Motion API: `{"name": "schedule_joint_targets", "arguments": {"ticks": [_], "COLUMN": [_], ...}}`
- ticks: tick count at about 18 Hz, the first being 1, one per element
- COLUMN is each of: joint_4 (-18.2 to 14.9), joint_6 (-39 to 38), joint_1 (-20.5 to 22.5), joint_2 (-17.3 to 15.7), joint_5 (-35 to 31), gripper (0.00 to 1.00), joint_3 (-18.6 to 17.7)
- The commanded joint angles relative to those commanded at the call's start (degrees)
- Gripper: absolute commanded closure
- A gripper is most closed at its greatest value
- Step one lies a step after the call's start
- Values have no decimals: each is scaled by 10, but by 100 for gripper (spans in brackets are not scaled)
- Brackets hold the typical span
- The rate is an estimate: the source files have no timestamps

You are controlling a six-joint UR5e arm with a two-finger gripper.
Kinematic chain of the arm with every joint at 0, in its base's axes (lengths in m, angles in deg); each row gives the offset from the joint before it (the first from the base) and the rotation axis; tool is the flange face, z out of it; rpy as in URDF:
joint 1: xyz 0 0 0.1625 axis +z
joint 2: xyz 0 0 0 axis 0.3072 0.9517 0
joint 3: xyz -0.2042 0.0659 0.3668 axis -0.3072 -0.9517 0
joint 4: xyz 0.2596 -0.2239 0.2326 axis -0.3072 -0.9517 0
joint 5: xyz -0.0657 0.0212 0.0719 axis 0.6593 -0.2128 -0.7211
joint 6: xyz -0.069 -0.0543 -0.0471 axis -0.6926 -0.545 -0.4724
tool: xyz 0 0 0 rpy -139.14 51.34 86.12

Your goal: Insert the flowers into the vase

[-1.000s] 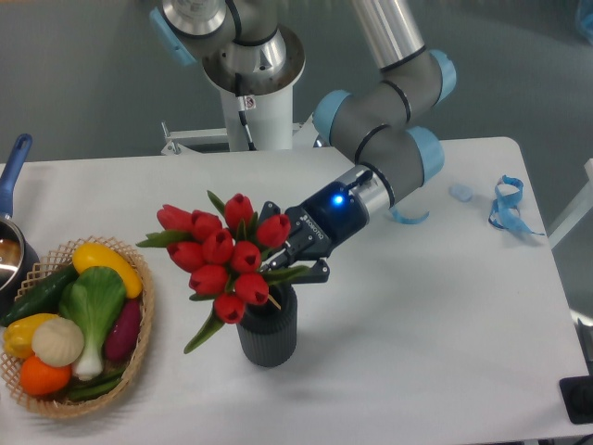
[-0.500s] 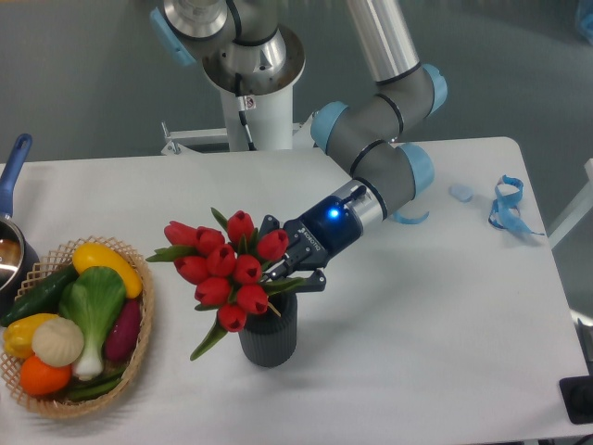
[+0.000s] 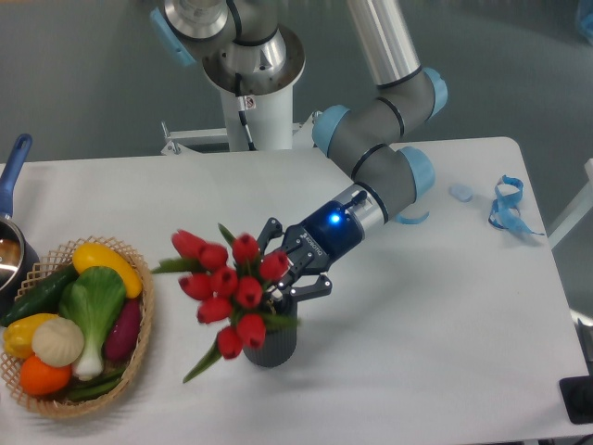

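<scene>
Letting go of the stems just behind the blooms, the gripper (image 3: 285, 281) has its two black fingers opening around the flowers (image 3: 227, 292), directly above the mouth of the vase (image 3: 271, 342). Compared with half a second ago, the wrist has dropped lower and the red tulip heads sit closer to the vase rim, slightly blurred; one green leaf hangs down past the vase's left side. Whether the stem ends are inside the mouth cannot be told, since the blooms cover it. The vase stands upright on the white table (image 3: 417, 352). Well to the left, the wicker basket (image 3: 139, 352) holds vegetables, unchanged.
</scene>
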Motion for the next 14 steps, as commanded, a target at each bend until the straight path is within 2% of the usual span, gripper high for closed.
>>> {"name": "schedule_joint_targets", "arguments": {"ticks": [3,5,6,7,10,14], "joint_4": [0,0,0,1,2,3], "joint_6": [1,1,2,4,7,9], "joint_1": [3,4,8,11,30,54], "joint_2": [-1,-3,-6,-11,-33,-83], "joint_5": [0,0,0,-1,-23,-131], "gripper": [34,24,16,0,0,0], "joint_3": [0,1,1,1,-2,-3]}}
